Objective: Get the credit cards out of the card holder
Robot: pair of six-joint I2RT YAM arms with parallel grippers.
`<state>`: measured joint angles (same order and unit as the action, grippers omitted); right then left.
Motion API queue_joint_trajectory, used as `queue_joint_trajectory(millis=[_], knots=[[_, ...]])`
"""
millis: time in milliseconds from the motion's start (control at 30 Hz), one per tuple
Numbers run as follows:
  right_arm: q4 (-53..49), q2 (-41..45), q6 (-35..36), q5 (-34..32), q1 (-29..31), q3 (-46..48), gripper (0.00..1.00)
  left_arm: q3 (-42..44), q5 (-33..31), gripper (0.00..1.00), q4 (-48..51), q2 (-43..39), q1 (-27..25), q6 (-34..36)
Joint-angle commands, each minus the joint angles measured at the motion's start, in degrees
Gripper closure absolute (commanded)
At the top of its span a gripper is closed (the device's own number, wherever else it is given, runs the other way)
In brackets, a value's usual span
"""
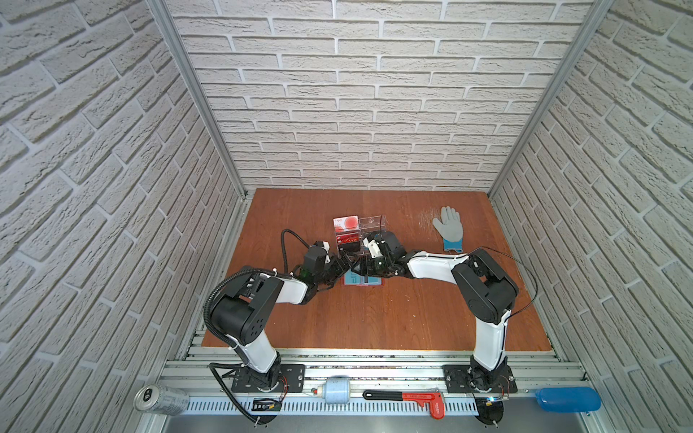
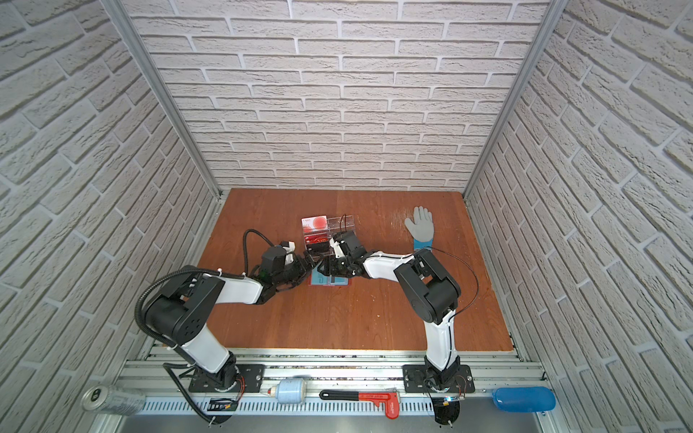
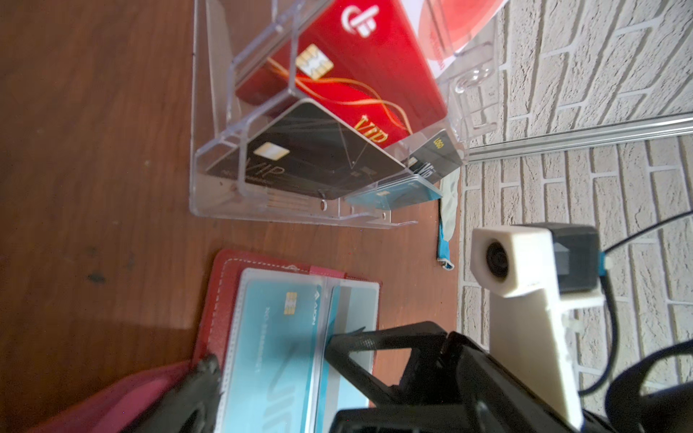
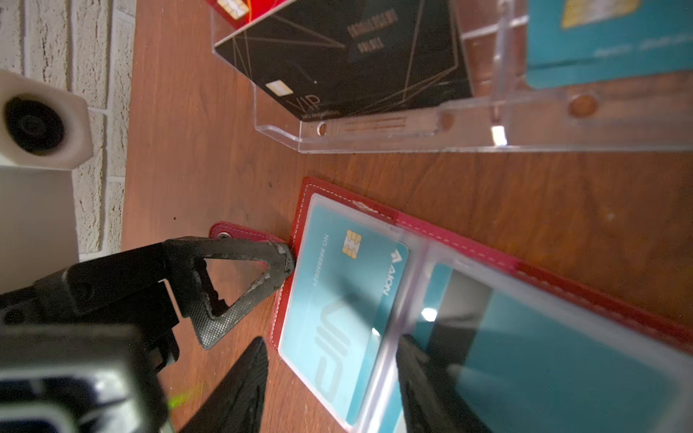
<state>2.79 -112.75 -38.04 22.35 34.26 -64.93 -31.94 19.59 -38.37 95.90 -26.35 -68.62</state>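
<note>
The red card holder [image 4: 487, 247] lies open and flat on the wooden table [image 1: 412, 311], just in front of the acrylic stand. Its clear sleeves hold teal credit cards: one with a chip [image 4: 348, 285] on the page nearest the snap tab, and one with a dark stripe [image 4: 543, 356] on the other page. My right gripper [image 4: 330, 386] is open and straddles the chip card's page, one finger [image 4: 240, 390] over bare table, the other on the fold. My left gripper [image 1: 339, 268] is open, and one finger [image 4: 232, 315] touches the holder's edge at the tab.
A clear acrylic stand [image 1: 360, 234] with red and black VIP cards stands right behind the holder. A grey glove [image 1: 448, 228] lies at the back right. On the front rail lie a can [image 1: 161, 399], a red wrench [image 1: 412, 399] and a blue object [image 1: 566, 399].
</note>
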Motion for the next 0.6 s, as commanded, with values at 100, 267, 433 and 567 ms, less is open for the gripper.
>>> queue_joint_trajectory(millis=[100, 267, 433, 567], knots=[[-1.04, -2.75, -1.26, -0.62, 0.55, 0.5, 0.44, 0.79, -0.12, 0.02, 2.07, -0.5, 0.25, 0.9], [0.0, -3.48, -1.77, -0.3, 0.55, 1.04, 0.44, 0.26, 0.68, 0.02, 1.58, 0.23, -0.29, 0.01], [1.18, -3.88, -2.4, 0.32, 0.5, 1.51, 0.45, -0.05, 1.46, 0.02, -0.53, 1.76, -1.55, -1.27], [3.71, -3.57, -3.33, 1.83, 0.54, 2.58, 0.46, 0.2, 1.59, 0.02, -2.07, 2.6, -2.28, -1.9]])
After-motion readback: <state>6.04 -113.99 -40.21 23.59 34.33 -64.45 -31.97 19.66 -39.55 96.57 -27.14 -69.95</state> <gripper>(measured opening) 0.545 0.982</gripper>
